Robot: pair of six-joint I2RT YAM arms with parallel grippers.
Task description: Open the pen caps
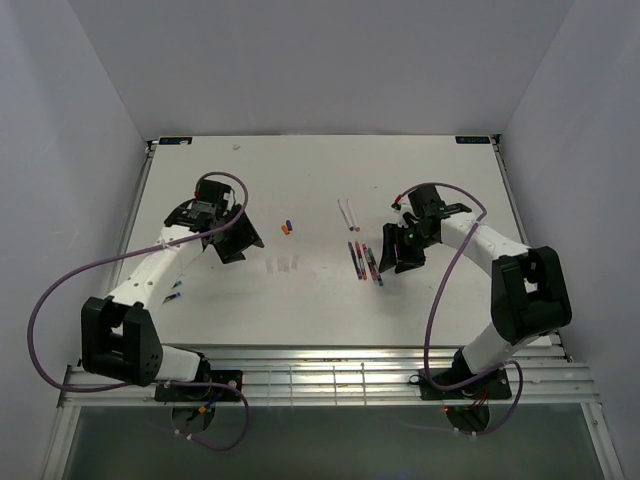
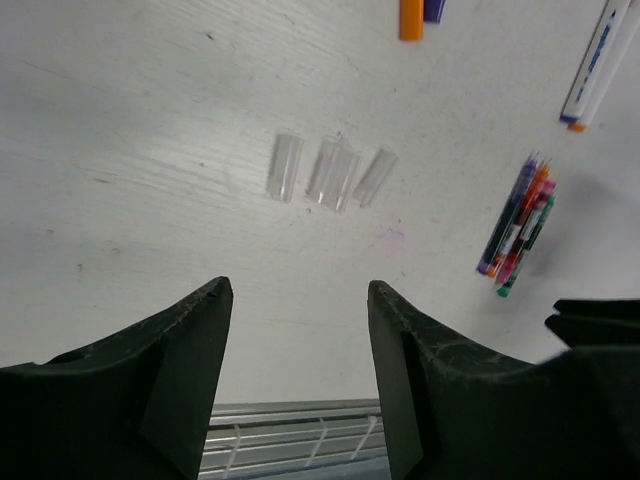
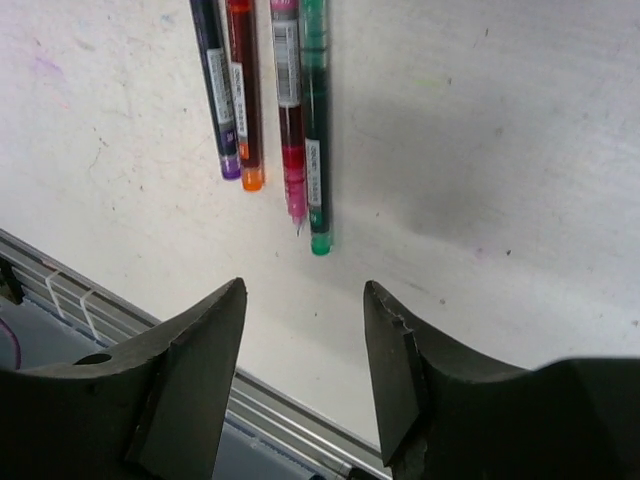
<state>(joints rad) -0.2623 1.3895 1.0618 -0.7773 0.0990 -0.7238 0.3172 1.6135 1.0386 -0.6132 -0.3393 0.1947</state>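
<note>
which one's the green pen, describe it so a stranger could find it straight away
On the white table, look just ahead of the right arm's jaws, where four pens lie side by side. The green pen is at the end of the row, beside the pink one; it is the only green barrel, and its tip reaches closest to the jaws.

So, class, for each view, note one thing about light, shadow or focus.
Top external view: even light, the white table bright, shadows soft. Left wrist view: the clear tubes are sharp, the left tool dark with little detail. Right wrist view: the pens are crisp, with a soft grey shadow on the table to their right.
</note>
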